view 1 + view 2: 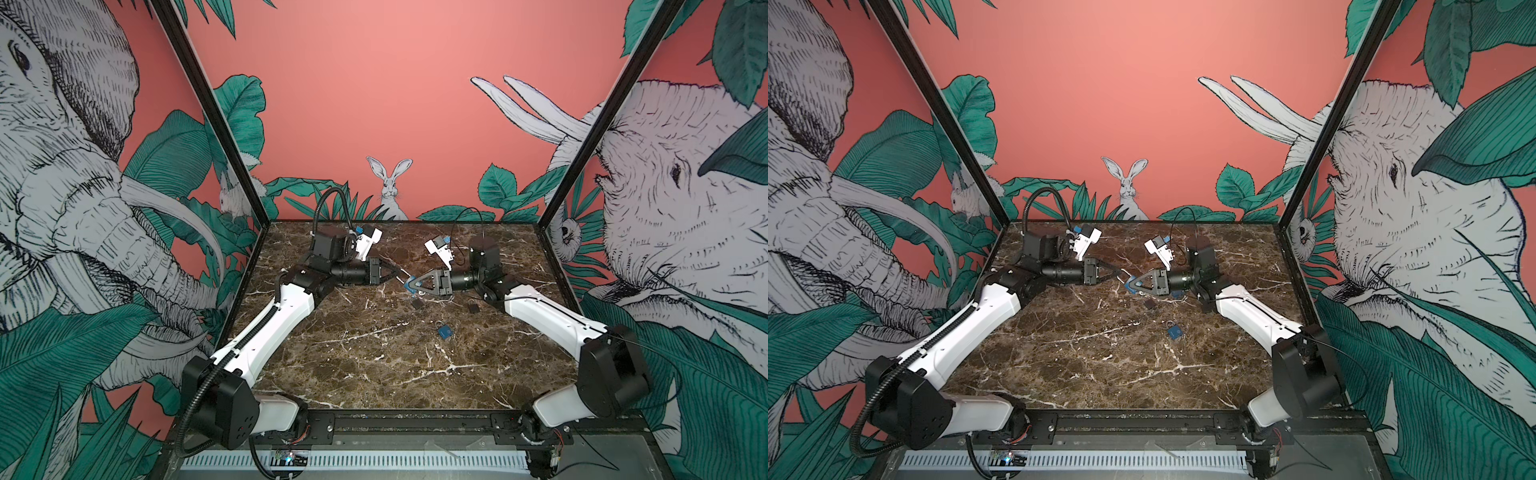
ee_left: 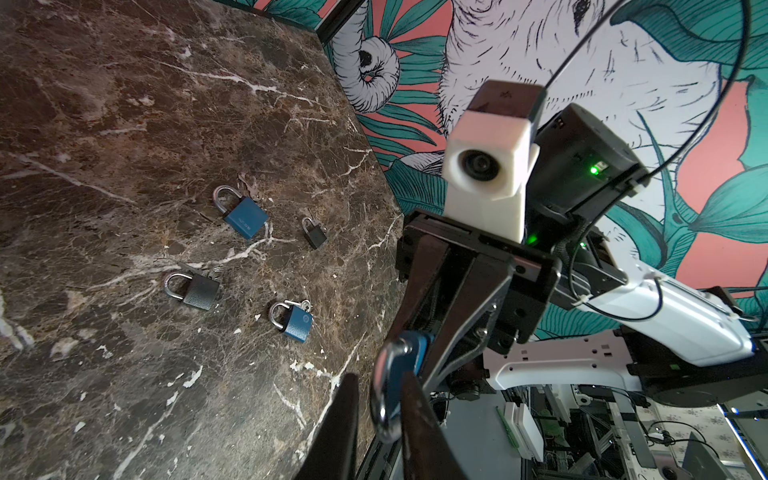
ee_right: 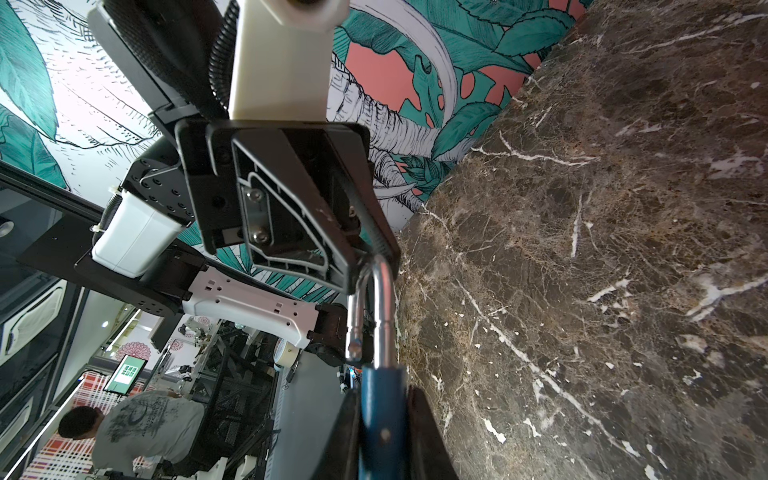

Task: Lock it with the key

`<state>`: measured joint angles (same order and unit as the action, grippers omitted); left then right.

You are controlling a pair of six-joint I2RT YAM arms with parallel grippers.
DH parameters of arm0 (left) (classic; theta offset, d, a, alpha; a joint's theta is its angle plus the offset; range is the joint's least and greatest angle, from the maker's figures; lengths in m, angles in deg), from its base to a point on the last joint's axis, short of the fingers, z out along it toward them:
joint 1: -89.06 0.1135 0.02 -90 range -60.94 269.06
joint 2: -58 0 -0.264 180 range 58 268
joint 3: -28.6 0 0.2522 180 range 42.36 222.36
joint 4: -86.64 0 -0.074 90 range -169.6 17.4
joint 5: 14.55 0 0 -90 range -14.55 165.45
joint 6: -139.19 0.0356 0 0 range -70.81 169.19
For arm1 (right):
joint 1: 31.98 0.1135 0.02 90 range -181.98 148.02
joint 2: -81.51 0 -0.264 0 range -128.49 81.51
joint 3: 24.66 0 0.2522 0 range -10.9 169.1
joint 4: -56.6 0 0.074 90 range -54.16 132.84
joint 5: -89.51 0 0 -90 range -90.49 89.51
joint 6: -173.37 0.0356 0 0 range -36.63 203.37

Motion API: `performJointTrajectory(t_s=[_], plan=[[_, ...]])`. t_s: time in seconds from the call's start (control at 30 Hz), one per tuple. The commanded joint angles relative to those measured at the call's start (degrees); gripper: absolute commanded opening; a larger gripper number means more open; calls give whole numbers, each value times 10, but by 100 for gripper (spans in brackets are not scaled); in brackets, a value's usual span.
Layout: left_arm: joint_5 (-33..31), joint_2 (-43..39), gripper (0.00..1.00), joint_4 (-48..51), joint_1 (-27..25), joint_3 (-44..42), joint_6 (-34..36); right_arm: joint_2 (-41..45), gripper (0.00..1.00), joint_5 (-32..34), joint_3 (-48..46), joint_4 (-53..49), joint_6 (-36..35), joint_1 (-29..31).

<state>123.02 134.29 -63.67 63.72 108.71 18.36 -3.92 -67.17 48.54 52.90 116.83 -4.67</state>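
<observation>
**Both grippers on one blue padlock, off the table near the back**

Right gripper (image 3: pixel 384 401) is clamping the padlock (image 3: pixel 382 419) by its body, jaws pressing flat on both faces. Left gripper (image 2: pixel 380 415) is around the shackle (image 3: pixel 376 299) at the top of its bend, jaws part open. The two are meeting tip to tip, with the arms coming in from opposite sides.

Right wrist view is giving what the others aren't. The shackle is standing open, one leg seated in the body and the other ending free beside it. Left wrist view is only showing the bend with a slice of blue behind it. In both top views the padlock is reading as a small blue patch (image 1: pixel 409 286) at the right gripper's tip, above the table (image 1: pixel 374 365). Shackle state can't be told from there.

I can't make out a key in the held padlock in any view.

Left wrist view is also catching four spares lying flat on the marble, apart from the grippers:
- blue spare (image 2: pixel 245 216)
- black spare (image 2: pixel 314 233), the small one
- grey spare (image 2: pixel 193 289)
- second blue spare (image 2: pixel 293 322), with keys (image 2: pixel 305 306) lying against it

In a top view only three are showing clearly: grey spare (image 1: pixel 417 303), black spare (image 1: pixel 473 306) and blue spare (image 1: pixel 444 331).
</observation>
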Motion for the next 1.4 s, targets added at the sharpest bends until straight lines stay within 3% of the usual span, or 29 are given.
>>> performJointTrajectory(t_s=[0.0,0.37,0.47,0.57,0.63,0.73,0.97,1.37], plan=[[11,-2,22,-13,-1,1,-2,13,0,-16,19,41,0,-1],[17,4,20,-13,-1,0,-3,13,0,-13,20,40,0,2],[18,5,15,-13,-1,-1,-3,12,0,-15,20,40,0,2],[19,9,2,-12,-1,-3,-2,12,0,-20,16,62,17,4],[22,12,0,-12,-1,-6,1,12,0,-34,5,121,59,3],[21,15,0,-12,-2,-11,11,-1,0,-60,-17,284,180,2],[10,23,0,-8,0,-21,41,-97,0,-99,-13,706,531,1],[43,21,0,-12,0,-27,29,-107,0,-90,-9,703,521,2]])
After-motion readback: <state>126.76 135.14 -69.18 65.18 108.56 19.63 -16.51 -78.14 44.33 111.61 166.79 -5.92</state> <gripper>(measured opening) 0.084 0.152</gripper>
